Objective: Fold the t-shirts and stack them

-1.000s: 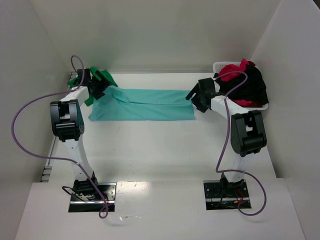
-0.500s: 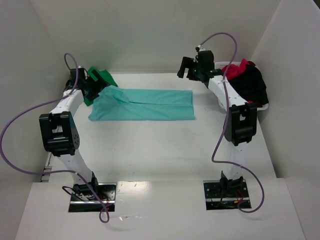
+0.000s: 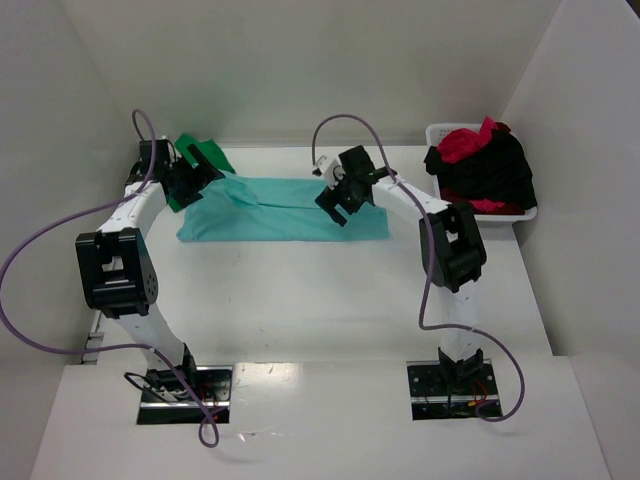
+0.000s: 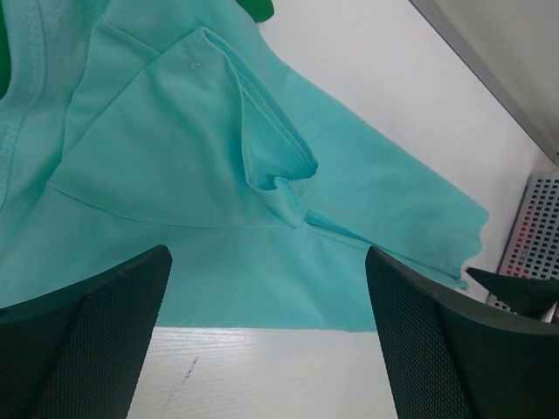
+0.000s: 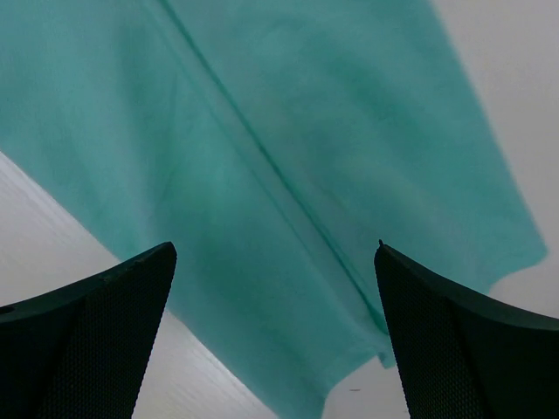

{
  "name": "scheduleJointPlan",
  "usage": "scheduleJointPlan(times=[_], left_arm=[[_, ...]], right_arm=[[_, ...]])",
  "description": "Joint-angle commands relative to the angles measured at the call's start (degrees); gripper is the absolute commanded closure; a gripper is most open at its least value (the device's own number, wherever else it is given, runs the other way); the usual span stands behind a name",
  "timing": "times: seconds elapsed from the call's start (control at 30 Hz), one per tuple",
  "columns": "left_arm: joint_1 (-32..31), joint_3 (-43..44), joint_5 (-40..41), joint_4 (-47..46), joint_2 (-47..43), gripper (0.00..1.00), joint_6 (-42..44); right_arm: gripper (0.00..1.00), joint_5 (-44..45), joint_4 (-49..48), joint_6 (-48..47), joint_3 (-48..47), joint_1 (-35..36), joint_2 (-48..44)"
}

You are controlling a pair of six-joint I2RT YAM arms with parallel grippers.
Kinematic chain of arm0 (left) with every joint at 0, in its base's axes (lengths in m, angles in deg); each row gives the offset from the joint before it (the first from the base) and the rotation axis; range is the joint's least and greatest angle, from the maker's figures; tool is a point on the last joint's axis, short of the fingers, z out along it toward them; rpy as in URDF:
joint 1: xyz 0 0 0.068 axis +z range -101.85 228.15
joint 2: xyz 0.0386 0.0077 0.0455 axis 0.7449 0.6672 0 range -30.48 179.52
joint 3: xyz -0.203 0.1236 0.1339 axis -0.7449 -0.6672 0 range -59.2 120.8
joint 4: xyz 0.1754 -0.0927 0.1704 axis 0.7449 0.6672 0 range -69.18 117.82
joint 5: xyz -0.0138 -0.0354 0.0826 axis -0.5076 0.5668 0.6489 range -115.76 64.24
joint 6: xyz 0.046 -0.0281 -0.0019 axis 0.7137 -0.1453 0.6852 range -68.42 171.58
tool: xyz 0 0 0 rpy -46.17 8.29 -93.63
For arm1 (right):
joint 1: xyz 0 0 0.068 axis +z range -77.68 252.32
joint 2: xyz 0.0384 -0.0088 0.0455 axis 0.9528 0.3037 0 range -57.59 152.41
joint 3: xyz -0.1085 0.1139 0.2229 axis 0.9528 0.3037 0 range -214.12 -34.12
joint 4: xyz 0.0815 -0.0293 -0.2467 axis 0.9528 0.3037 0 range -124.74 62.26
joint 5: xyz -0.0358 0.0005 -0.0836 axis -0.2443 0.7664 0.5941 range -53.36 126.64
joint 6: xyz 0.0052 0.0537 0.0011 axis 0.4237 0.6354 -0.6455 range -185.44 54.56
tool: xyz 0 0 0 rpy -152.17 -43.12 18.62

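**Both jaws wide above the folded teal shirt**

The jaws of both grippers stand wide apart with nothing between them. The left gripper (image 3: 192, 180) hangs over the left end of the shirt and the right gripper (image 3: 336, 203) over its right half. The left one is clear of the cloth; from these angles I cannot tell whether the right one touches it.

The flat white table (image 3: 320, 290) carries everything. Across its far middle lies the light teal cotton t-shirt (image 3: 270, 212), folded into a long band running left to right. In the left wrist view a short sleeve (image 4: 175, 148) lies folded onto the body. The white plastic basket (image 3: 433, 131) sits at the far right corner, well apart from the teal shirt. It holds a crumpled black t-shirt (image 3: 495, 172) with a red t-shirt (image 3: 465, 143) bunched on top. The dark green t-shirt (image 3: 207, 152) lies at the far left, partly under the teal shirt's left end.
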Motion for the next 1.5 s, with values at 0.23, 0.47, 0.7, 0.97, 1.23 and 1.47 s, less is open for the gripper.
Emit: scheduleJointPlan(times=[0.23,0.47,0.7,0.97,1.23,1.47], left_arm=[[1.42,1.26,-3.44,0.68,-1.67,0.0,1.62],[1.42,2.46,-3.45,1.73,-0.52,0.0,1.62],[1.42,4.96,-2.14,3.4,2.38,0.0,2.15],[1.42,6.01,-1.43,3.93,2.9,0.0,3.2],[1.42,6.01,-1.43,4.67,3.96,0.0,4.38],[1.42,4.46,2.94,7.36,3.96,0.0,5.87]], right_arm=[[0.0,6.09,-4.16,-5.76,-2.03,-0.26,8.34],[0.0,5.7,-2.87,-4.26,-4.95,-0.26,12.09],[0.0,5.7,-4.16,-4.26,2.24,2.3,7.7],[0.0,5.09,-4.16,-4.26,7.1,8.52,3.83],[0.0,1.15,-0.88,-1.31,9.64,16.2,1.93],[0.0,-5.04,0.24,7.44,14.47,21.32,-3.96]])
